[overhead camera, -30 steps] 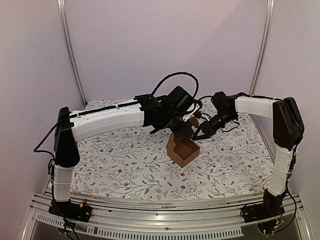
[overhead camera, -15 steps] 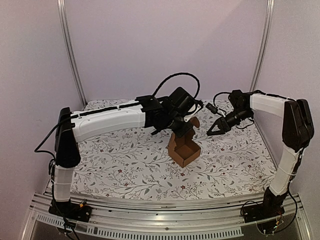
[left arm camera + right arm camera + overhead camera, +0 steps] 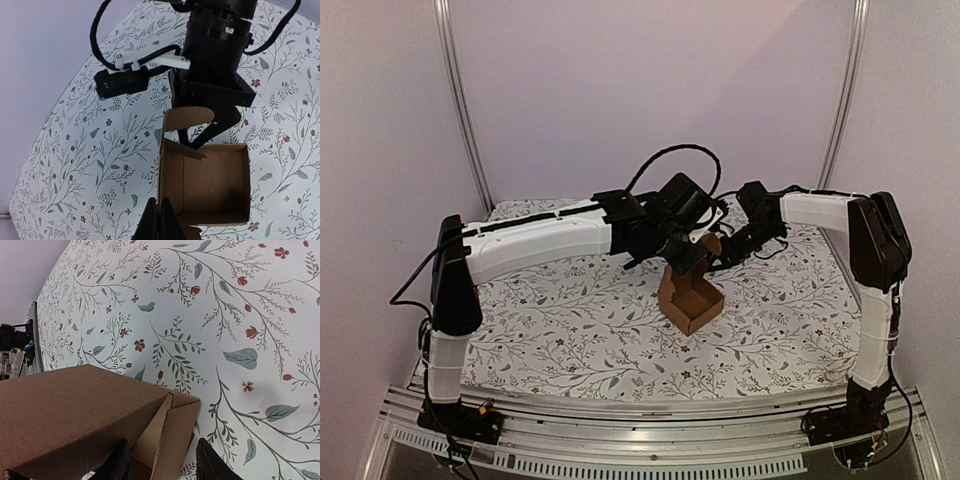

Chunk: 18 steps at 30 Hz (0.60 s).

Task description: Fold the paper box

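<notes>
Brown cardboard paper box (image 3: 692, 300) is sitting open-topped, mid table (image 3: 570, 320). Left gripper (image 3: 157, 220) jaws, pressed together, are pinching the lid flap; right gripper (image 3: 162, 465) jaws, spread, are straddling a far corner. Upright lid flap (image 3: 189, 119) likely needs tucking down next.

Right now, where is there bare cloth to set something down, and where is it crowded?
Free: cloth near-left, between left arm and paper box, and near-right, before the right arm. Crowded: at the box, where left gripper and right gripper meet.

Left claw (image 3: 159, 210) pinched closed, right claw (image 3: 161, 450) parted.
</notes>
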Available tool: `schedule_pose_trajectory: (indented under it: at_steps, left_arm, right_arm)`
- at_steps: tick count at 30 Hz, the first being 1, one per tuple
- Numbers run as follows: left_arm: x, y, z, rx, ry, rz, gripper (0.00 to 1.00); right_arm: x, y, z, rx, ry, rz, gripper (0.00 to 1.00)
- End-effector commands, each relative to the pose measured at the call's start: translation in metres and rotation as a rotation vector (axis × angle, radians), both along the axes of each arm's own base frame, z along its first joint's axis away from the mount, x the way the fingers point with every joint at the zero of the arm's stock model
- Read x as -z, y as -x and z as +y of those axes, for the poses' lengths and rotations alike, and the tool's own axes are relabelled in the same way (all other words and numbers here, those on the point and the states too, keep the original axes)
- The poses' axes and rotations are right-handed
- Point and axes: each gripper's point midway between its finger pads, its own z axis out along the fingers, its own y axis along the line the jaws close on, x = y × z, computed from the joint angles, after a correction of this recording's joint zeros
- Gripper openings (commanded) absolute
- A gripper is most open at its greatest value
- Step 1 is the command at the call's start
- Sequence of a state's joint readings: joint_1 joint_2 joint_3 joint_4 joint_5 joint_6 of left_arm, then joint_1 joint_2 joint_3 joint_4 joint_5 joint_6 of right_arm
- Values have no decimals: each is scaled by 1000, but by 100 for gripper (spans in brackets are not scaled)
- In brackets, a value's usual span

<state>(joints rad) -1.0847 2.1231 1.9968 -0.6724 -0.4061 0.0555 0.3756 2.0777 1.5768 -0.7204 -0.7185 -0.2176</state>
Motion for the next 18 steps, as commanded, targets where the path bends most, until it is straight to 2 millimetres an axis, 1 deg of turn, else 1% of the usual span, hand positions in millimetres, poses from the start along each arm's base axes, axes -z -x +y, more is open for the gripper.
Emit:
schedule_pose_trajectory:
  at_steps: [1,6,9,12,15,18]
  left_arm:
    - [12,9,-12,20,0,27,0]
    - [14,18,-18,34,-5,25,0]
    - [15,24,-22,45,-7,26,0]
    - [15,31,-25,55,-17,18,0]
    - [16,39,-30,70,-31,3,0]
    - [20,42,-31,78,-64,-19,0]
  right_arm:
    - [13,11,-7,1,52,49,44]
    - [22,21,-14,-12,86,65,44]
    - [21,23,-20,-2,99,73,45]
    - [14,24,-34,20,97,78,45]
    - [7,27,-52,50,98,76,45]
    - [-1,32,-73,86,109,77,46]
